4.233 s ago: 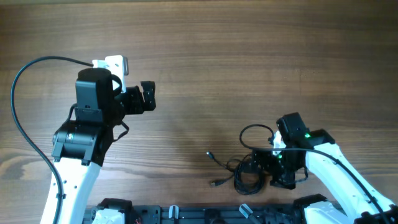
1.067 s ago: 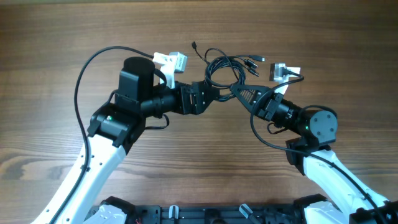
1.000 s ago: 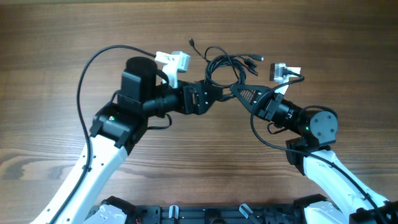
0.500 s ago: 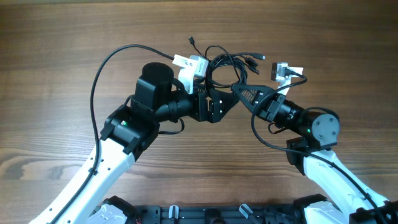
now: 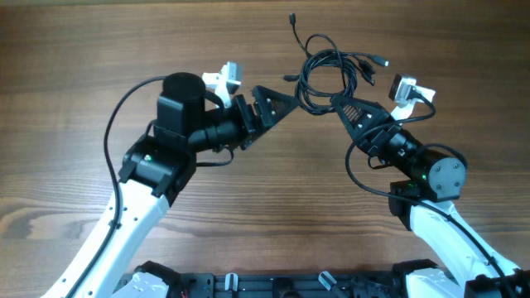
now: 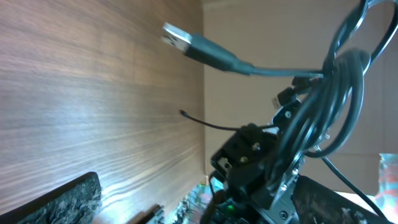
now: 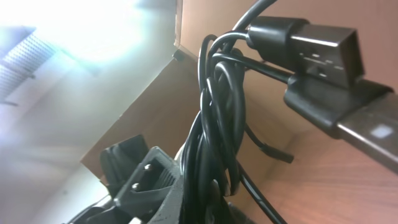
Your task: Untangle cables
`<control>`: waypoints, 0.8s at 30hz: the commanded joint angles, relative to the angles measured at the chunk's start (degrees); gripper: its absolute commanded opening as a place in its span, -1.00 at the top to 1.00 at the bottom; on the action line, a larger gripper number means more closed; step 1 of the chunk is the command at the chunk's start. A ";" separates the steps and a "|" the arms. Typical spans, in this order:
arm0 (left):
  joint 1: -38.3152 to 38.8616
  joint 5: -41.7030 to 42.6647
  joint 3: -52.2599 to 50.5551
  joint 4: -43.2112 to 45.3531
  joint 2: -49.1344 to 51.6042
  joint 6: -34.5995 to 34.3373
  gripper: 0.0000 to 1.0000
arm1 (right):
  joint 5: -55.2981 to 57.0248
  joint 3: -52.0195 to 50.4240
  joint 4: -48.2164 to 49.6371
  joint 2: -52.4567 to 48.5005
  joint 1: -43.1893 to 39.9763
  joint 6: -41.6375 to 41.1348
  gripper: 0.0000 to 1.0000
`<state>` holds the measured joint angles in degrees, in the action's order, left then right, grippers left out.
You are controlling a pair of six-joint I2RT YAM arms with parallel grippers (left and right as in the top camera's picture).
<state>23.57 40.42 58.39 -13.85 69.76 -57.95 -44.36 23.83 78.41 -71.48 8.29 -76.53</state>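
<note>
The cables [image 5: 304, 76] are held as one tangled bundle in the right pincer [image 5: 341, 103], whose jaws are closed narrowly on the strands at the bundle's near edge. The bundle stands out beyond the tip of the right pincer and is kept clear of the worktop [image 5: 248, 207]. Several loops are seen wound together just past the right pincer, and loose ends with small plugs are spread out farther from it. In the right wrist view the strands are shown twisted round one another, very close to the right pincer.

The left pincer [image 5: 277, 103] is placed near the right pincer, to its left, and is apart from the cables. Its jaws are spread wide and nothing is gripped between them. In the left wrist view its two fingers [image 6: 62, 199] are seen at the lower corners, with the cables and the right pincer ahead of them and untouched. A USB plug [image 6: 180, 38] on a single strand is seen sticking out of the bundle, away from the right pincer.
</note>
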 commanded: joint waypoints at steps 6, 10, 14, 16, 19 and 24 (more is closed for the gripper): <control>4.22 -4.22 1.20 2.34 0.22 -2.97 -0.98 | 1.68 1.36 1.86 -0.20 -0.07 3.85 0.92; 4.33 -6.19 1.20 2.32 0.44 -4.24 -0.82 | 1.29 1.36 5.22 -0.20 -0.07 2.78 0.91; 4.96 -8.59 1.20 2.62 0.76 -5.73 -0.79 | 0.61 1.36 5.35 -0.20 0.37 1.53 0.91; 5.90 -8.61 1.20 2.80 0.87 -5.73 -0.79 | 0.63 1.33 5.35 -0.20 0.52 1.73 0.91; 7.45 -9.84 1.20 3.32 0.92 -5.73 -0.82 | 0.44 1.36 5.35 -0.20 0.52 1.73 0.91; 8.85 -9.88 1.20 5.60 0.92 -5.73 -0.81 | -0.02 1.33 5.22 -0.20 0.52 1.70 0.91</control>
<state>31.55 31.27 58.39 -9.34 70.19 -63.37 -43.68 23.83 82.85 -71.48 8.45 -74.52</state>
